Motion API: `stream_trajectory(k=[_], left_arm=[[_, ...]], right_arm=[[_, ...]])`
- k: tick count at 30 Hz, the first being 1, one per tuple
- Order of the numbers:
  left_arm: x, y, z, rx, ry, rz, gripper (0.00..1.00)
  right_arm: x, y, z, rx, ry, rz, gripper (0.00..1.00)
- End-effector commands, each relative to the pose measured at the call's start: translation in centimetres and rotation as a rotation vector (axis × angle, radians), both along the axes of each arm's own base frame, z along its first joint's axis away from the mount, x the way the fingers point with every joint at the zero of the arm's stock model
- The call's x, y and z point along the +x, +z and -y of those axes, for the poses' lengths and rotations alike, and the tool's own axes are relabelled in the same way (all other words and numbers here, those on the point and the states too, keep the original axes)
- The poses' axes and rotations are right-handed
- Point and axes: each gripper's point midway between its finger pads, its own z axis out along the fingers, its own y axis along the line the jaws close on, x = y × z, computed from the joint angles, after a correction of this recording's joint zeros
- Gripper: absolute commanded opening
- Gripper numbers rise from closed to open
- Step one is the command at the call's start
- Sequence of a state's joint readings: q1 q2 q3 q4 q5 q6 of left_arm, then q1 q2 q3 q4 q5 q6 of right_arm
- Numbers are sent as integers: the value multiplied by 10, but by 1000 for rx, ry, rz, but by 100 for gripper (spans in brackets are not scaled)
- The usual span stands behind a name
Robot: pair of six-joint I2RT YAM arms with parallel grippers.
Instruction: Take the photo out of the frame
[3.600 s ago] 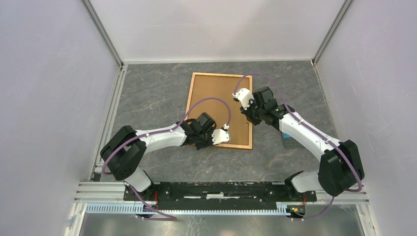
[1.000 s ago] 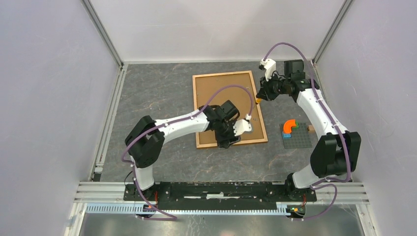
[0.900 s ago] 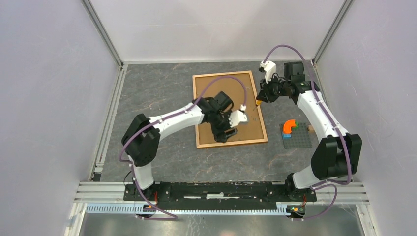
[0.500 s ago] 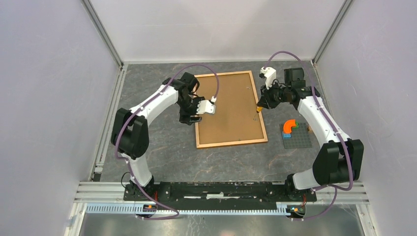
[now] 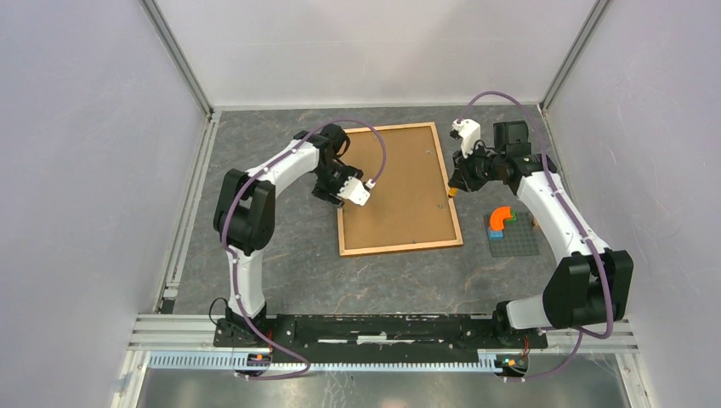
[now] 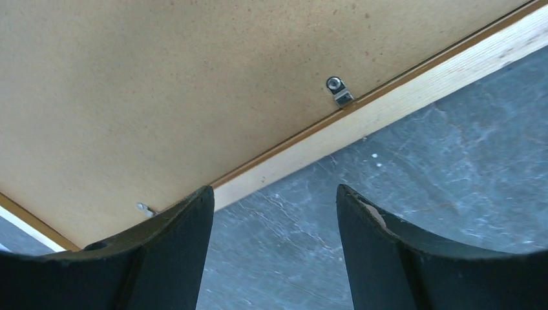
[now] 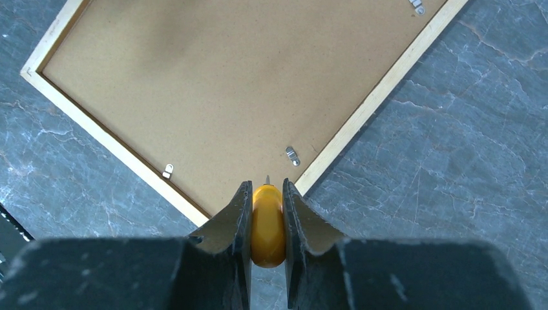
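Frame [image 5: 395, 191] lies back-up mid table [image 5: 301, 226]; left gripper [image 6: 272, 189] spread wide, empty, over its left edge; right gripper [image 7: 265, 186] clamps yellow tool [image 7: 267, 226] at right edge, tip near clip [image 7: 292, 155]

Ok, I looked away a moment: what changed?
The left claw swung from the near edge of the frame to its left edge, jaws open. The right claw, shut on a yellow tool, moved out to the right edge. The frame turned slightly early on, then stayed.
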State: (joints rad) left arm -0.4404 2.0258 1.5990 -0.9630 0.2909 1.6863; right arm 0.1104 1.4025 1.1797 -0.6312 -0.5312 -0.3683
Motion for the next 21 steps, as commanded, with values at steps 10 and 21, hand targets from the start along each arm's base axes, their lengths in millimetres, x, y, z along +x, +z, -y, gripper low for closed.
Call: stream_trajectory(k=[10, 21], left_arm=[[15, -39, -12, 104, -141, 25, 51], [-54, -40, -55, 195, 87, -145, 33]], right_arm=[[-5, 3, 7, -35, -10, 29, 0], [7, 4, 1, -16, 15, 26, 0]])
